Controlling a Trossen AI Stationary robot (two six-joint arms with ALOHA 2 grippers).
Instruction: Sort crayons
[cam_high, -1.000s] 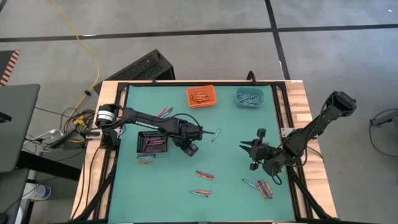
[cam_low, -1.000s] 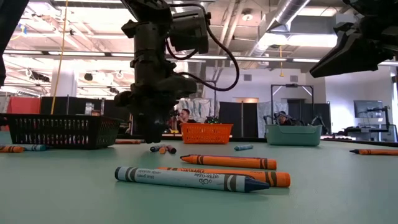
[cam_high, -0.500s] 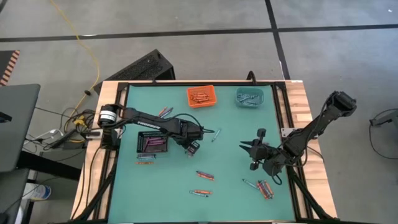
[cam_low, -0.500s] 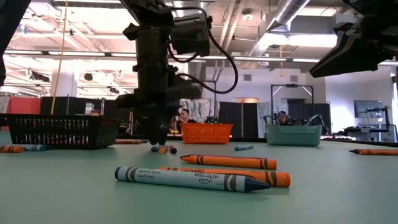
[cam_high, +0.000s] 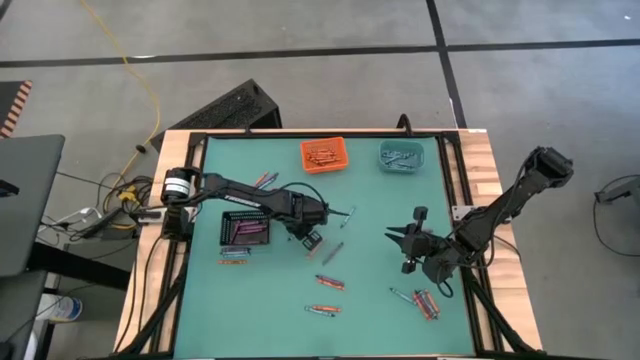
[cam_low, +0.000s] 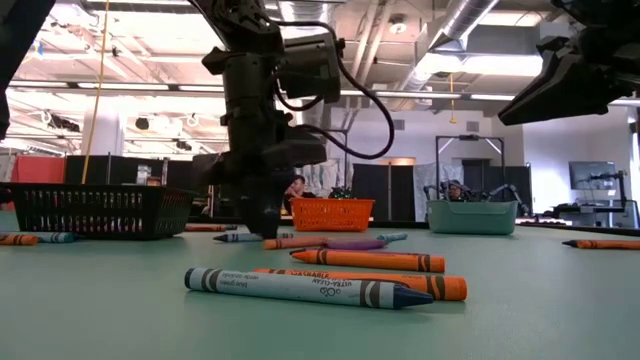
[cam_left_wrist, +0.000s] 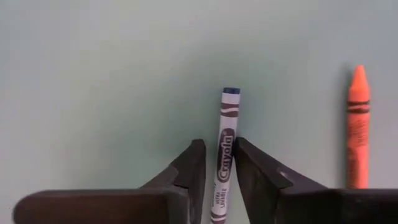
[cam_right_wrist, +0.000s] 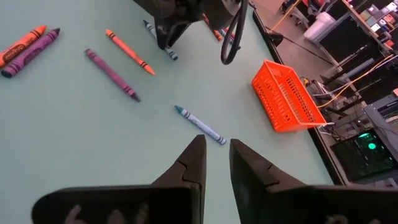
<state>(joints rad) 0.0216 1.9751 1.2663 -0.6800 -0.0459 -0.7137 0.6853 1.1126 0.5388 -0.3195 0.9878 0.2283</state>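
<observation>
**Left gripper closing on a blue crayon at mid-table**

I see my left gripper (cam_high: 311, 239) low over the middle of the green table (cam_high: 380, 300), a little toward the left edge. In the left wrist view its two dark fingers (cam_left_wrist: 194, 167) stand open on both sides of a blue paper-wrapped crayon (cam_left_wrist: 222, 155), which lies flat on the mat between them. A lone orange crayon (cam_left_wrist: 357, 127) lies parallel beside it, apart.

My right gripper (cam_high: 398, 240) waits toward the right edge, above the surface; its fingers (cam_right_wrist: 191, 165) stand narrowly apart with nothing between them. Past them I see a light-blue crayon (cam_right_wrist: 199, 125), a purple one (cam_right_wrist: 112, 74) and an orange one (cam_right_wrist: 129, 51) loose on the mat.

More loose crayons (cam_high: 428, 303) lie near the front right corner, and another pair (cam_high: 329, 282) toward the front edge. Along the far edge sit an orange mesh bin (cam_high: 322, 155) and a teal bin (cam_high: 401, 155), both holding crayons. A black mesh bin (cam_high: 244, 229) sits by the left edge, just beside the left arm.
</observation>
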